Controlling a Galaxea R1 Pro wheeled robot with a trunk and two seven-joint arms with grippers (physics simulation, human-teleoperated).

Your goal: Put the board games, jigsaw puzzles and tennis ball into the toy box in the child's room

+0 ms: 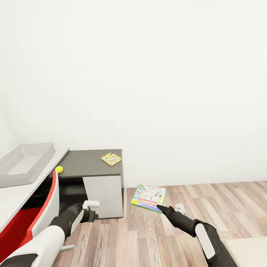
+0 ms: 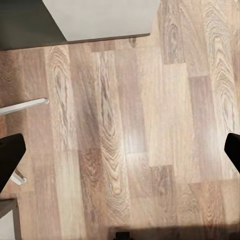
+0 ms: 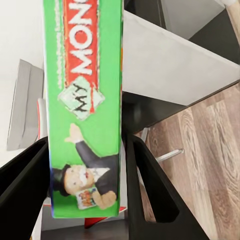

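My right gripper (image 1: 160,207) is shut on a green-edged colourful board game (image 1: 149,198), held above the wood floor to the right of the table. In the right wrist view the green box (image 3: 85,100) sits between both black fingers (image 3: 150,195). The light grey toy box (image 1: 26,163) stands on the pale desktop (image 1: 15,194) at the left. A yellow-green tennis ball (image 1: 59,169) lies beside it, at the edge of the dark grey cabinet top (image 1: 89,168). One jigsaw puzzle (image 1: 111,159) lies at the cabinet's far right corner. My left gripper (image 1: 91,209) hangs open over bare floor, fingertips (image 2: 10,152) wide apart.
A red and white chair (image 1: 46,211) stands against the desk at the lower left, its metal leg (image 2: 22,106) on the floor. The cabinet's white side panel (image 1: 104,196) faces me. A cream bed corner (image 1: 246,252) shows at the lower right. Wood floor (image 1: 222,207) spreads to the right.
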